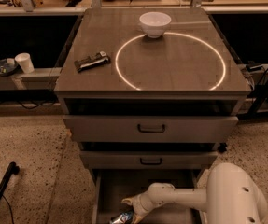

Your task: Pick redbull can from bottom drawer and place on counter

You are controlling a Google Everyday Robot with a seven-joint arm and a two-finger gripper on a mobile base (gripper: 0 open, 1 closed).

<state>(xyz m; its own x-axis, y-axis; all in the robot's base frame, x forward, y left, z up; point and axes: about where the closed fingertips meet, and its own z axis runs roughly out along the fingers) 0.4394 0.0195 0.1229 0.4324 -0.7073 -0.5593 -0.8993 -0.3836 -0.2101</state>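
Observation:
The bottom drawer [110,190] is pulled open at the foot of the grey cabinet. The redbull can [122,217], blue and silver, lies on its side at the drawer's front left, cut by the bottom edge of the view. My gripper [130,204] reaches in from the right on a white arm [180,197] and sits just above and against the can. The counter [171,73] with its glowing white circle lies above.
A white bowl [155,24] stands at the back of the circle. A dark bar-shaped packet [92,61] lies on the counter's left. The two upper drawers [151,128] are shut above the arm. A white cup [24,62] stands on a ledge at left.

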